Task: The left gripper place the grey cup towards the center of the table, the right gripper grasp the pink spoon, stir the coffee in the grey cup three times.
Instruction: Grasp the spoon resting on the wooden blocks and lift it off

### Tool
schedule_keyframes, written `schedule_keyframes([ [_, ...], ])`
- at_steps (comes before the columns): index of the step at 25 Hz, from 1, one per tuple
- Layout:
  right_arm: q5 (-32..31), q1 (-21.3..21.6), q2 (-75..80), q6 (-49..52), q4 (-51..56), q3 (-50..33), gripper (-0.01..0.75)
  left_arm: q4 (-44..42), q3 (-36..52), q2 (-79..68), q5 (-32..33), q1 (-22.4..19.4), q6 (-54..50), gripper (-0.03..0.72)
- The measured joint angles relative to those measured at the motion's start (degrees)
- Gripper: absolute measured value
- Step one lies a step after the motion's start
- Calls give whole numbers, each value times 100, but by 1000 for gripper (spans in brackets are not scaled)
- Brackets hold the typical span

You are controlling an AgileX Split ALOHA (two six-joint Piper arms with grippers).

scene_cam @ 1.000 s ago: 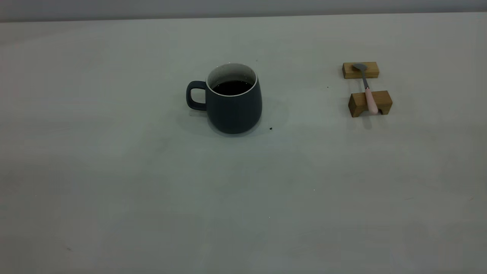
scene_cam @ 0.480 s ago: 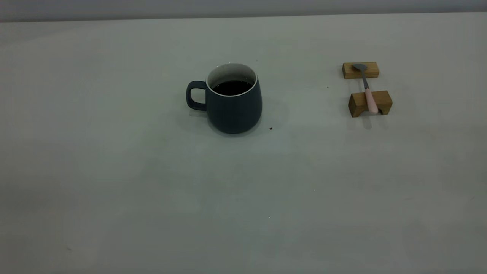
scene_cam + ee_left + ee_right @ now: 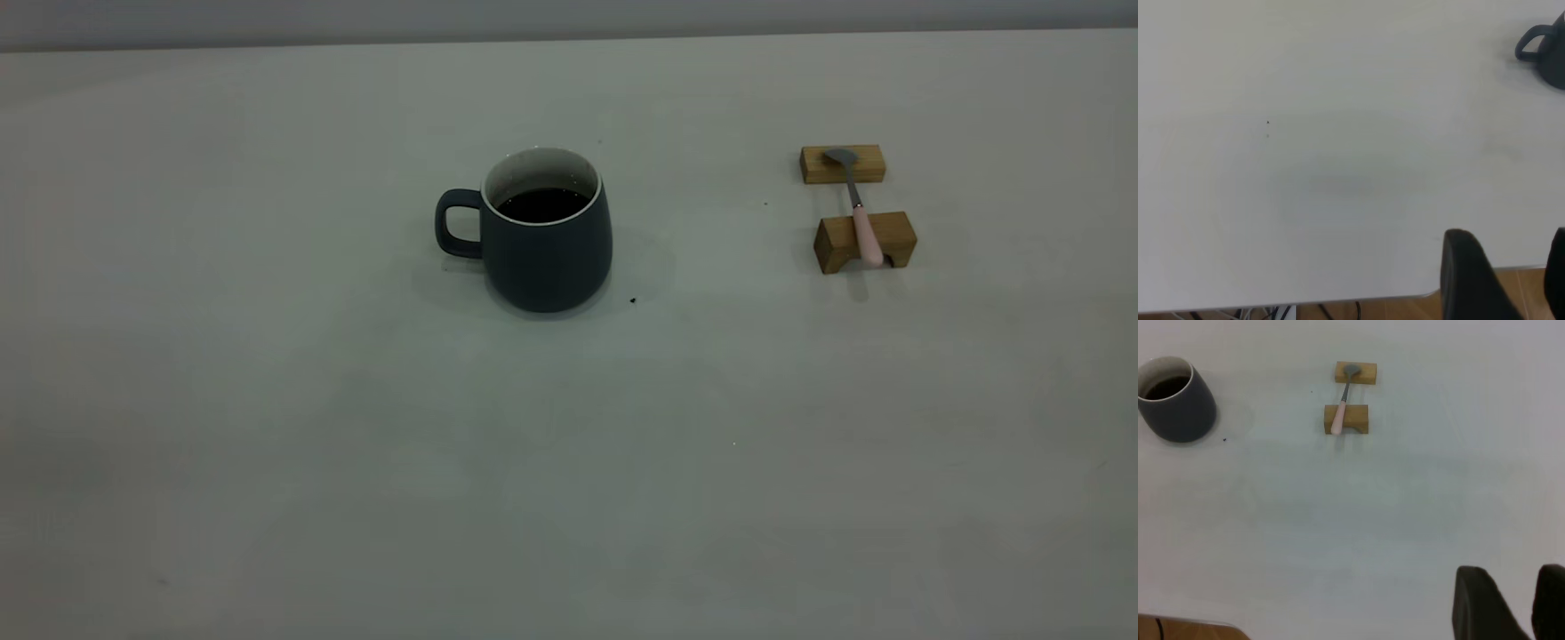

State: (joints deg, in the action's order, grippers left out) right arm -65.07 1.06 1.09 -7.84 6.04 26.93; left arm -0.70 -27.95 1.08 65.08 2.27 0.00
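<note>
Grey cup (image 3: 1546,53) sits far off my left fingers (image 3: 1471,280), handle nearest; both fingers spread, holding nothing.

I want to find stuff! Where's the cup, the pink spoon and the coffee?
grey cup (image 3: 547,262), exterior view, front of its body.
pink spoon (image 3: 866,236), exterior view, pink handle.
coffee (image 3: 542,205), exterior view, dark surface.

Dim, even overhead light in the exterior view, table (image 3: 267,400) grey-green, soft faint shadow ringing the grey cup (image 3: 544,236), wrist views brighter and washed out, near gripper fingers (image 3: 1481,607) blurred, no glare
</note>
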Motion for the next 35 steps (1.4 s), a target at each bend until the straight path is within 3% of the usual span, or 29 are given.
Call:
schedule_keyframes([
  [10,24,0,27,45,0,5,238,0,0,0,0,0,0,355],
  [14,383,0,702,440,0,256,293,0,0,0,0,0,0,355],
  [22,1786,0,3919,145,124,823,575,0,0,0,-5,0,0,355],
  [29,2984,-64,6587,-1553,1521,1275,601,0,0,0,-5,0,0,355],
  [35,3692,-604,8760,-2016,1832,1851,601,0,0,0,-5,0,0,355],
])
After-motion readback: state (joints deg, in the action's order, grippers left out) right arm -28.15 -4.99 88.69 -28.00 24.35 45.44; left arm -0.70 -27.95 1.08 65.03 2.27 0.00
